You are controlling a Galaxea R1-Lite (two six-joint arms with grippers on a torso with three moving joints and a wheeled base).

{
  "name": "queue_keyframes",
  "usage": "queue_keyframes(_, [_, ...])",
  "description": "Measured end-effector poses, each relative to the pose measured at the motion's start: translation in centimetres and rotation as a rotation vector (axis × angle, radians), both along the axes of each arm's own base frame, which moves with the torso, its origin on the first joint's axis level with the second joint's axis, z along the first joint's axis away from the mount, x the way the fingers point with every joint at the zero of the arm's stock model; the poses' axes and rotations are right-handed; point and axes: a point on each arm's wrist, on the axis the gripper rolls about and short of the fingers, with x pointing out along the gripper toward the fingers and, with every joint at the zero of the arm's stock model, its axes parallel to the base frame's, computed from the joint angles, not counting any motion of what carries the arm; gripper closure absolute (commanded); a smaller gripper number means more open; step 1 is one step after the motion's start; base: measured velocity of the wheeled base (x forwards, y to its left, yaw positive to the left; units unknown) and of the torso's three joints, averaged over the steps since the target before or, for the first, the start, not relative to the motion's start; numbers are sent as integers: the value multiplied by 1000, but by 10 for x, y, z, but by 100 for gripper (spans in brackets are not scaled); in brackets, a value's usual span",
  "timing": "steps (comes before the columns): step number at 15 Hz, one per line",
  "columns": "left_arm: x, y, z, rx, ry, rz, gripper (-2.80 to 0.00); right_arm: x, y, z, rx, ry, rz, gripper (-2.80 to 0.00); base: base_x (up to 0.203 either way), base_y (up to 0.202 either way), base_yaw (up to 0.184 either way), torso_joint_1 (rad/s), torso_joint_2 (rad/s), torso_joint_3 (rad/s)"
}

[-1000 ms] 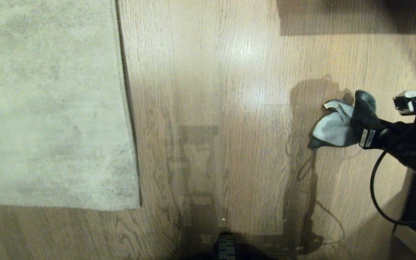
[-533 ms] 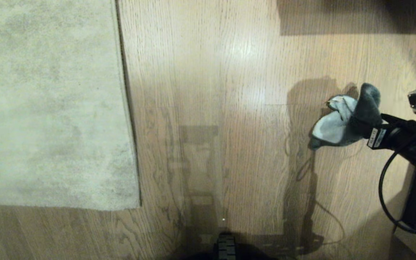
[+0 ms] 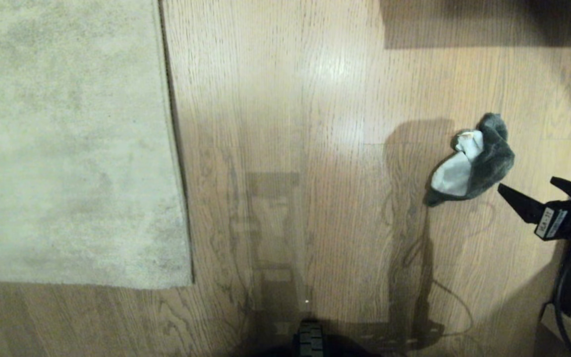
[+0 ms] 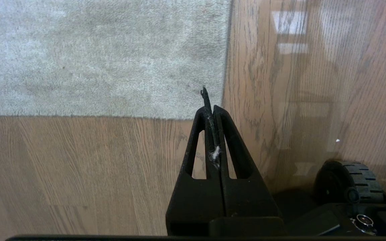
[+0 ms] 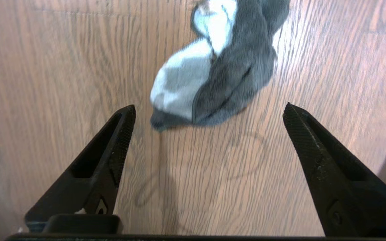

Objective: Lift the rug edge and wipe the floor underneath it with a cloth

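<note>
Grey-green cloth (image 3: pixel 474 166) lies crumpled on the floor (image 3: pixel 315 148), free, just ahead of the right gripper (image 3: pixel 533 191), jaws spread wide. Its long axis slants away from that arm (clearly the nearer one). Over by the rug edge (image 3: pixel 174 148), well apart, the left gripper (image 4: pixel 210 100) hangs with jaws pressed together.
</note>
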Motion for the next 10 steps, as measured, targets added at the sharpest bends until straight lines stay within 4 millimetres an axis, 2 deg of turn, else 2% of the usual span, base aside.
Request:
queue_keyframes(5, [0,0,0,0,0,0,0,-34,1,-18,4,37,2,-280,0,0,0,0,0,0])
queue_keyframes(6, [0,0,0,-1,0,0,0,-39,1,-20,5,37,3,0,0,0,0,0,0,0])
queue_keyframes(10, [0,0,0,0,0,0,0,-54,1,-24,17,28,4,0,0,0,0,0,0,0])
